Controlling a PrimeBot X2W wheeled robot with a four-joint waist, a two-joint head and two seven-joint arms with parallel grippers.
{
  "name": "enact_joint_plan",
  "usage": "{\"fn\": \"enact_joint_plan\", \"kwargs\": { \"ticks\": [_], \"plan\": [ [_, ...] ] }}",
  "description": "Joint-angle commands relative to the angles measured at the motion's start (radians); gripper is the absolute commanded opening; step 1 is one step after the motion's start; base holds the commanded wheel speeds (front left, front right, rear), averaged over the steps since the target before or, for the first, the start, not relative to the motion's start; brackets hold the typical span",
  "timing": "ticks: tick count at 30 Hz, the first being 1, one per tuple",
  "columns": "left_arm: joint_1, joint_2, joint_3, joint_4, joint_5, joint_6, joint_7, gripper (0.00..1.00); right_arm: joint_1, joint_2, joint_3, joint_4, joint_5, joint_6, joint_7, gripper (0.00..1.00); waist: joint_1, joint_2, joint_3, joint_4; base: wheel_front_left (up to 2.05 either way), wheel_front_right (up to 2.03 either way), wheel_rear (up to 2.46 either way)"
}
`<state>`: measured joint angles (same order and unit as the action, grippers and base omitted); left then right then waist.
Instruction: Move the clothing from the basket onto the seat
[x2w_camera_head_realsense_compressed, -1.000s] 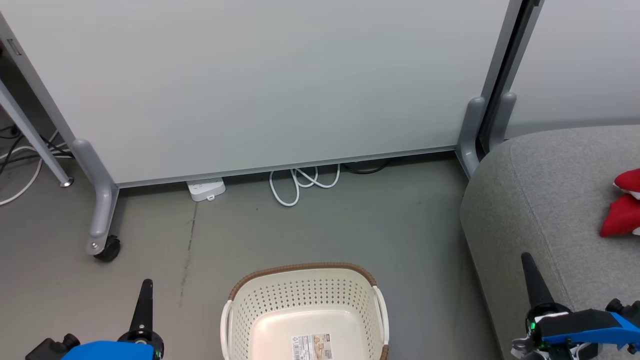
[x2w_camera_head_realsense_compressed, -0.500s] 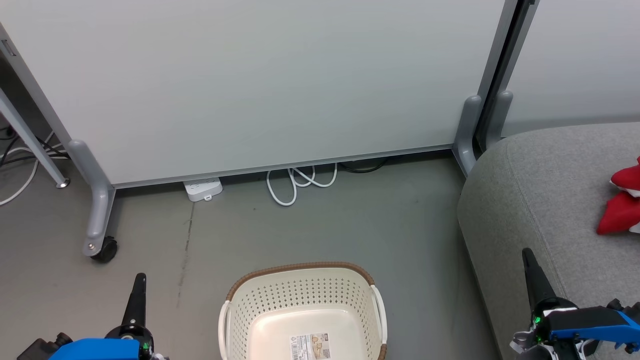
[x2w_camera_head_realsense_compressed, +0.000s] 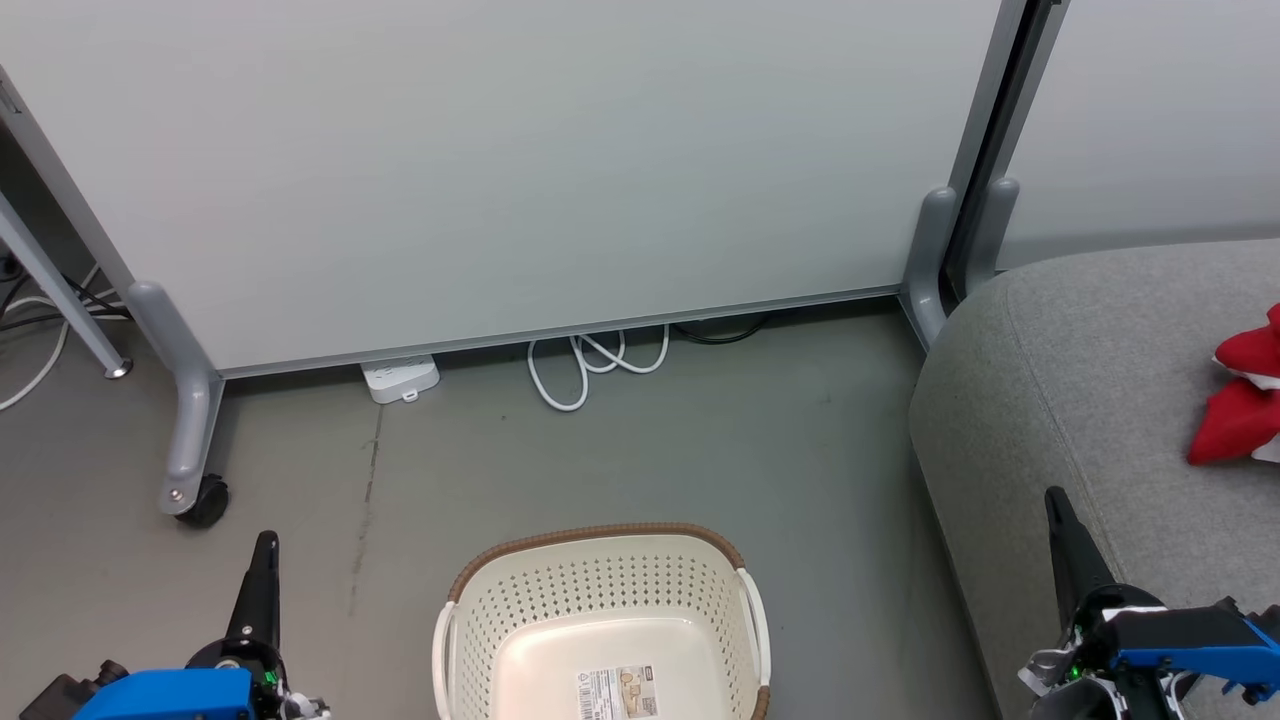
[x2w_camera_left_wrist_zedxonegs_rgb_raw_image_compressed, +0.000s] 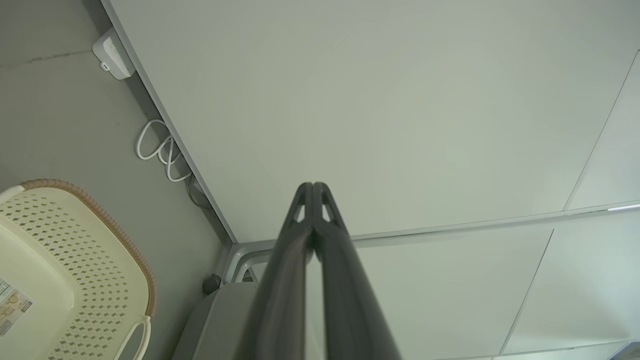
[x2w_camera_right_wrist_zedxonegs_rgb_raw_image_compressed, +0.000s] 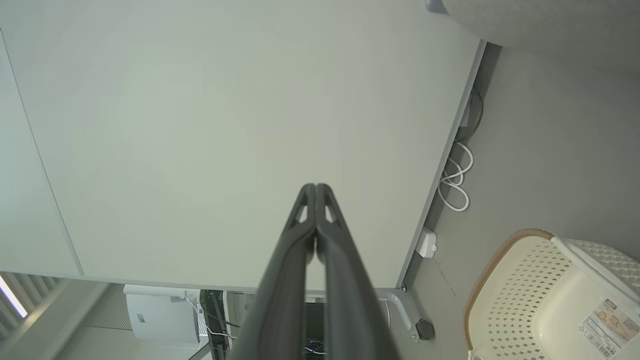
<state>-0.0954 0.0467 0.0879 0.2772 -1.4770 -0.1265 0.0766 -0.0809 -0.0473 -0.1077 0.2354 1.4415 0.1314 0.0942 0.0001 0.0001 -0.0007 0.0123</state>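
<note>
The left tool (x2w_camera_head_realsense_compressed: 265, 545) is pinched fully together with nothing between its fingers, which point up over the grey floor (x2w_camera_head_realsense_compressed: 700, 450) at lower left. The right tool (x2w_camera_head_realsense_compressed: 1052, 500) is closed the same way, over the front edge of the sofa (x2w_camera_head_realsense_compressed: 1080, 380). Between them the basket (x2w_camera_head_realsense_compressed: 600, 531) stands on the floor (its label sticker (x2w_camera_head_realsense_compressed: 622, 692) shows on the pale bottom). The red clothing (x2w_camera_head_realsense_compressed: 1235, 420) lies on the sofa at far right, well apart from both tools. Beyond, a white cable (x2w_camera_head_realsense_compressed: 590, 365) and a power strip (x2w_camera_head_realsense_compressed: 400, 378) lie at the foot of a partition (x2w_camera_head_realsense_compressed: 500, 180).
</note>
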Motion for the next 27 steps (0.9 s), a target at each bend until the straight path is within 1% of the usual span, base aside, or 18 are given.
{"fn": "enact_joint_plan", "kwargs": {
  "ticks": [1,21,27],
  "plan": [
    [-0.013,0.005,0.005,-0.01,-0.013,-0.006,0.004,0.0,-0.018,-0.004,-0.004,-0.001,0.018,-0.001,0.005,0.0,0.0,-0.0001,0.0,0.0,0.0,0.0,0.0],
    [-0.019,0.006,0.03,-0.036,-0.136,-0.007,0.04,0.0,-0.033,-0.005,-0.008,0.01,0.173,-0.001,0.021,0.0,-0.0001,-0.0001,0.004,-0.012,0.0,0.0,0.0],
    [-0.019,0.006,0.028,-0.036,-0.137,-0.007,0.042,0.0,-0.034,-0.005,-0.007,0.01,0.173,-0.001,0.021,0.0,-0.0001,-0.0001,0.004,-0.012,0.0,0.0,0.0]
  ]
}}
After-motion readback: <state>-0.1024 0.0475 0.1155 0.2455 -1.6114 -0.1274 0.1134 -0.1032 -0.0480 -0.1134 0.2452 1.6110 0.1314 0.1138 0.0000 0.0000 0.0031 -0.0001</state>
